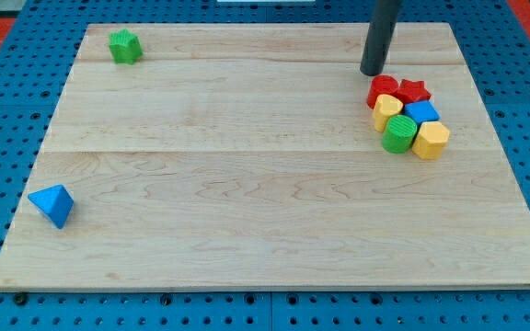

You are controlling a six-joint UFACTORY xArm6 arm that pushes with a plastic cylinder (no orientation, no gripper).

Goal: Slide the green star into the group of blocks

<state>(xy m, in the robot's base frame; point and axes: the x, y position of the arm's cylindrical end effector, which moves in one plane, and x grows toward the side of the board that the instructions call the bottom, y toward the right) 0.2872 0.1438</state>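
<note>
The green star [125, 46] lies at the view's top left corner of the wooden board [247, 184], far from the others. The group sits at the view's right: a red block [382, 89], a red star [414, 90], a yellow block [387, 111], a blue block [421, 112], a green cylinder [398, 134] and a yellow hexagonal block [431, 140], all packed together. My tip [372, 72] rests on the board just above and left of the red block, at the group's top edge, far to the right of the green star.
A blue triangular block [51, 204] lies alone near the view's bottom left of the board. The board rests on a blue pegboard surface [7, 138], with red flooring at the top corners.
</note>
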